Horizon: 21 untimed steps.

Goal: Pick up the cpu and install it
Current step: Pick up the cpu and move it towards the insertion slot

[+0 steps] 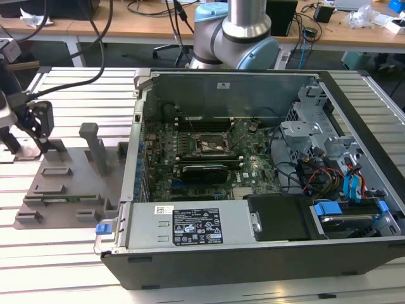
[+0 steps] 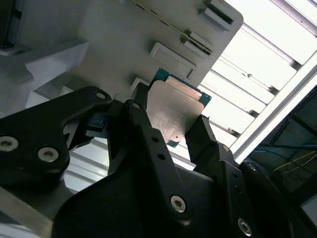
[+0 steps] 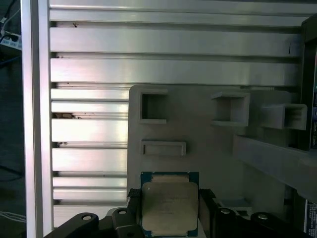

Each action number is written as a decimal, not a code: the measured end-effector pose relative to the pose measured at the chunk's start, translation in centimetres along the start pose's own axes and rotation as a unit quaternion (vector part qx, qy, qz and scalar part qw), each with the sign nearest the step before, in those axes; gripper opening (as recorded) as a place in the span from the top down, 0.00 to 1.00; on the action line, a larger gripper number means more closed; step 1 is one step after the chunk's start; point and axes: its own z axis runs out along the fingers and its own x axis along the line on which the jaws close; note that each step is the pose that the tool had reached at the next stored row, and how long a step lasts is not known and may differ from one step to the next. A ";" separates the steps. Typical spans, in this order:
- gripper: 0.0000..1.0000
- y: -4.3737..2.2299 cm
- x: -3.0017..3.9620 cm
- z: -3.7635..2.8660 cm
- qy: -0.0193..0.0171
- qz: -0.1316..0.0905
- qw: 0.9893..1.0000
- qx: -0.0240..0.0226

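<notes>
Gripper (image 2: 172,121) over grey tray (image 1: 69,177) at exterior view's left. Black fingers (image 2: 141,116) clamped on two opposite edges of cpu (image 2: 176,106), silver top facing camera in both wrist views, one corner overhanging tray edge.

Tray carries moulded pockets and upright posts and lies on ribbed aluminium table (image 1: 69,266). Open computer case (image 1: 253,253) sits just beside tray, toward exterior view's right; socket (image 1: 212,144) visible on board inside.

Arm (image 1: 237,31) rises behind case. Wooden desk (image 1: 145,31) with cables (image 1: 149,7) along back of room.
</notes>
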 end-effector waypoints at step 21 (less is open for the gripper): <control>0.45 -0.06 -0.03 -1.20 0.000 0.000 1.000 0.000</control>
